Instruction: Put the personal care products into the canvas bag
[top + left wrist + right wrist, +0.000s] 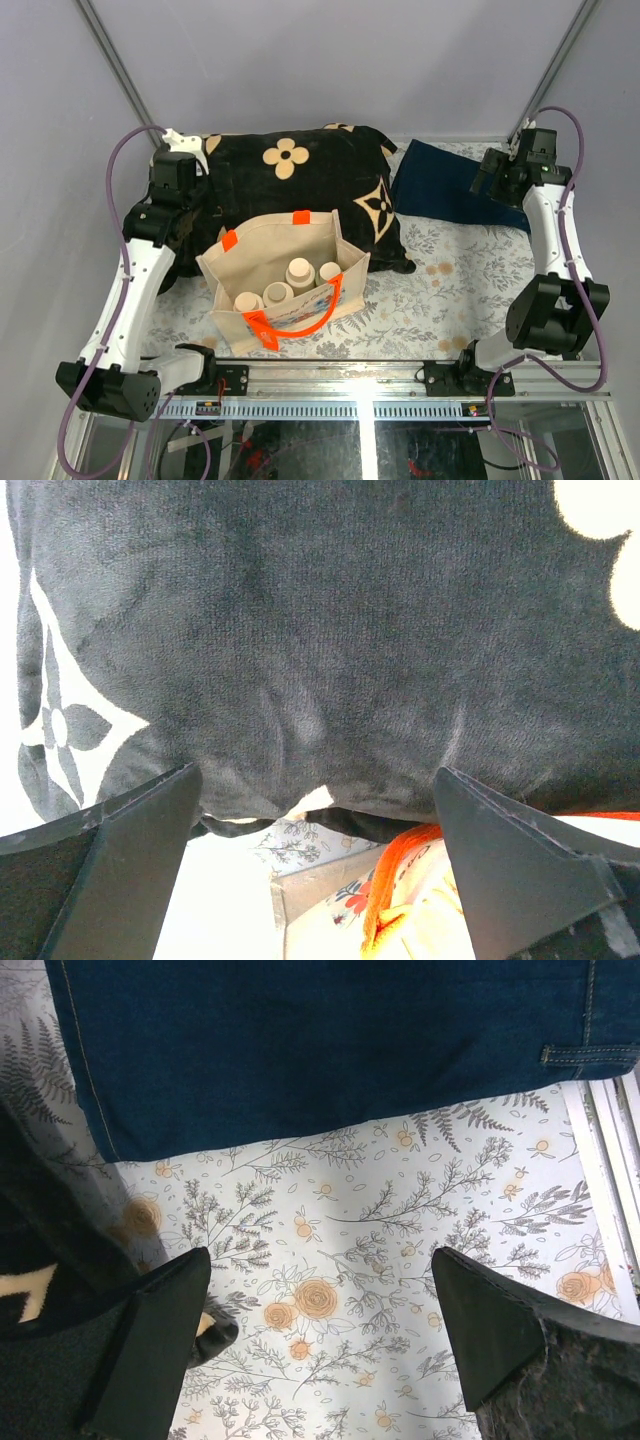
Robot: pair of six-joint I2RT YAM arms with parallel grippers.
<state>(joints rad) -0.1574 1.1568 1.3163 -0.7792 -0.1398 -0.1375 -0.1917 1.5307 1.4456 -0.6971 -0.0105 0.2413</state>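
The canvas bag [340,262] stands upright on the floral table cover, just in front of the black cushion. Several personal care products stand inside it, cream caps up, among them a bottle [299,271] and a bottle [248,301]. An orange handle [312,322] hangs over the bag's front. My left gripper [197,165] is open and holds nothing, at the cushion's far left. In the left wrist view my left gripper [318,815] faces the cushion, with the bag [440,920] low between its fingers. My right gripper [484,180] [320,1295] is open and holds nothing, over the table cover beside the blue cloth.
A black cushion [300,185] with tan flowers lies behind the bag and fills the left wrist view [320,630]. A folded dark blue cloth [440,185] [320,1050] lies at the back right. The floral table cover [450,275] runs to the metal rail [400,372] at the near edge.
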